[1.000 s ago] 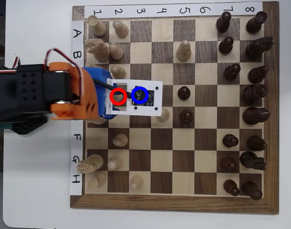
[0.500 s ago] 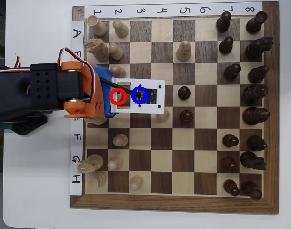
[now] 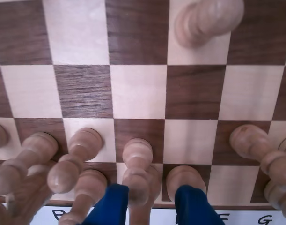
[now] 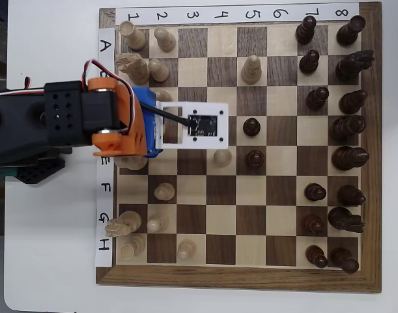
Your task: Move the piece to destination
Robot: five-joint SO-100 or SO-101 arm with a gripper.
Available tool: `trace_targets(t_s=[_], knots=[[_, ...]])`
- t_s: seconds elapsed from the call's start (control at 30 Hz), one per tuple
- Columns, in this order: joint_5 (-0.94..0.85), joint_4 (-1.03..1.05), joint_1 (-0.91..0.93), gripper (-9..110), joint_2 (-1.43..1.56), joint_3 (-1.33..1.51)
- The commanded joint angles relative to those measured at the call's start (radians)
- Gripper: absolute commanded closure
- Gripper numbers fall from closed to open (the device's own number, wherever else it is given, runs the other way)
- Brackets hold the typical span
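pale round-headed pawn [image 3: 137,174] standing between parted blue claw [image 3: 152,206] fingers, chessboard [image 4: 241,277] edge labelled 1–8, A–H

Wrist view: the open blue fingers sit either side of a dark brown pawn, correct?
Not quite. The wrist view shows the gripper open, its blue fingers either side of a pale cream pawn, not a dark brown one.
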Motion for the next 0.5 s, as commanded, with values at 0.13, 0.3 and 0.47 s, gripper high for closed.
trace_targets(t_s=[0.13, 0.3, 0.47], knots=[[0.367, -0.017, -0.046, 85, -0.014, -0.265], [0.388, 0.044, -0.06, 85, -0.023, -0.268], [0.4, 0.074, -0.06, 84, -0.023, -0.253]])
